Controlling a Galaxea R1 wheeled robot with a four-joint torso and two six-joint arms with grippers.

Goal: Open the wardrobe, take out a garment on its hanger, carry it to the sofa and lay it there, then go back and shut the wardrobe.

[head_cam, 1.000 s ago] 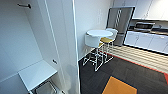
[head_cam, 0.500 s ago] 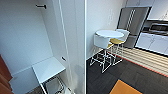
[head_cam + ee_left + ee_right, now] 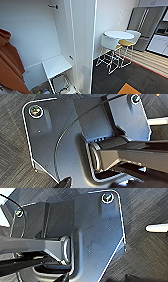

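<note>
- You are looking into the wardrobe, and it is standing open right in front of you, white inside.
- An orange-rust garment is hanging at the near left edge of your head view, inside the wardrobe.
- A white shelf is sitting low in the wardrobe, and some small things are lying under it, too blurry to name.
- A dark peg is sticking out high up on the inside wall.
- The open wardrobe door is showing you its thin edge, just right of the shelf.
- Past the door, dark carpet floor is spreading out, with an orange patch near the bottom.
- Farther on, a round white tabletop is standing by the wall, with a white chair and a yellow-seated chair tucked close to it.
- Farthest back, a tall grey fridge is standing beside white cupboards.
- In both wrist views you are seeing carpet floor under the arms; you cannot tell how the fingers are set or if they are holding anything.
</note>
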